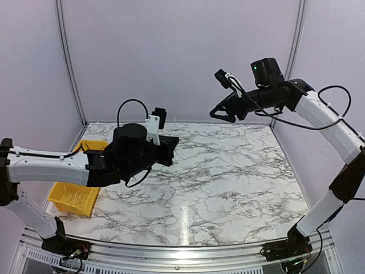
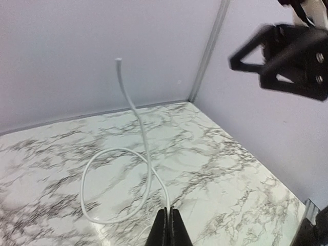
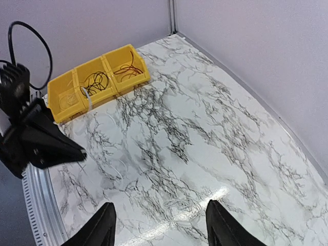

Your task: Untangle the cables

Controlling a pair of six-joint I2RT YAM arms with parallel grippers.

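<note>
Over veined marble (image 2: 230, 169), looped white cable (image 2: 82, 187)

Top view looks down from the near edge; left wrist sits low, right wrist higher, all sharing the marble table (image 1: 228, 171)

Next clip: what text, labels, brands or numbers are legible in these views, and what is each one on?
None readable. No print shows on the bin, the white cable, the table or the walls. The green light on the right arm's camera carries no lettering.
</note>
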